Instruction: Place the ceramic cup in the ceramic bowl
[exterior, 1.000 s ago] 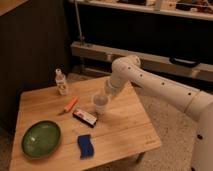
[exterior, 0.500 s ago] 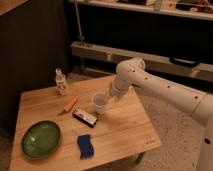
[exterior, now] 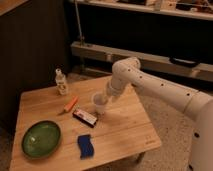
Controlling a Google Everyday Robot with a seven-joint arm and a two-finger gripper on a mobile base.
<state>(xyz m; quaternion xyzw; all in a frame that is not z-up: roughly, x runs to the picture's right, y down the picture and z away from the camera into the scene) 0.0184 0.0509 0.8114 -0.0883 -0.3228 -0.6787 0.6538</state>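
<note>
The white ceramic cup [exterior: 99, 103] stands upright near the middle of the wooden table [exterior: 125, 132]. The dark-green ceramic bowl [exterior: 41, 138] lies at the table's front left, well apart from the cup. My white arm reaches in from the right, and its gripper [exterior: 106, 96] is at the cup's right rim, close against it. The fingers are hidden behind the wrist and the cup.
A small clear bottle [exterior: 61, 82] stands at the back left. An orange marker-like object [exterior: 70, 104] and a dark flat packet [exterior: 85, 117] lie left of and in front of the cup. A blue sponge [exterior: 85, 145] lies near the front edge. Dark shelving stands behind the table.
The arm has shifted slightly; the gripper stays at the cup. The cup, bowl and other objects have not visibly moved.
</note>
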